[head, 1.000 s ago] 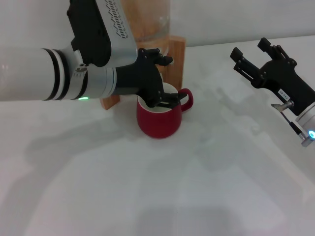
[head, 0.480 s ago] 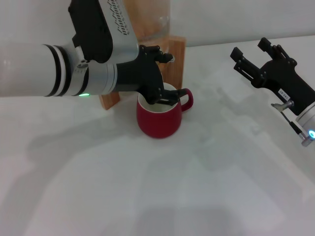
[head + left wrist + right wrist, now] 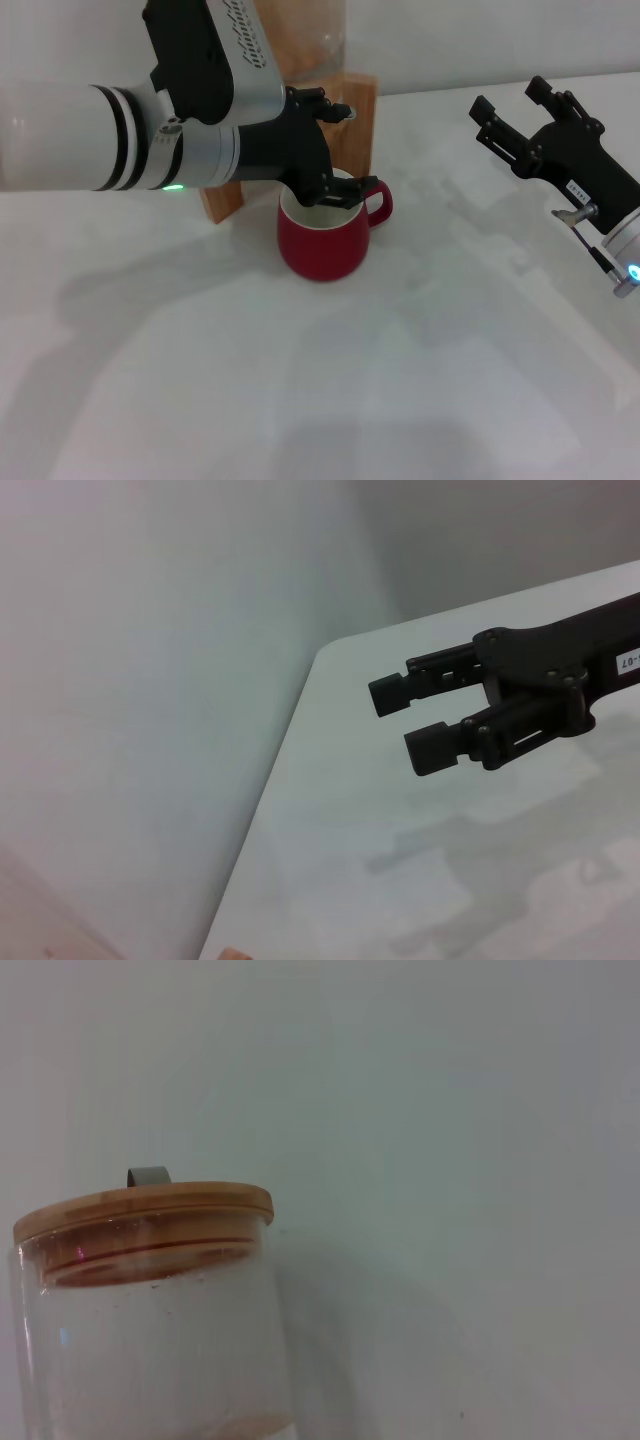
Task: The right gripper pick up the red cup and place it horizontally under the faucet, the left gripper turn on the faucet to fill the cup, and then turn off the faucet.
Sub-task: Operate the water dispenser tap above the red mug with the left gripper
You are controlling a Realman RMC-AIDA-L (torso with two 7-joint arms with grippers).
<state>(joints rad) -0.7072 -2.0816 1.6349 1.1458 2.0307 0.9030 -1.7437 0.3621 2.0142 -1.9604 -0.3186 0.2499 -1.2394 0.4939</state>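
Head view shows the left gripper (image 3: 335, 150) has shifted slightly toward the back above the red cup (image 3: 322, 237), which sits upright just before the wooden stand (image 3: 355, 120); the faucet is hidden behind that claw, whose finger spread I cannot tell. Right gripper (image 3: 512, 118) stays spread, well right of the cup, so the faucet step seems underway.

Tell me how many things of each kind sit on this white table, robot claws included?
Red cup: 1
Glass jar with wooden lid: 1
Wooden stand: 1
Claws: 2, the left gripper over the cup, the right gripper off to the side
Total: 5
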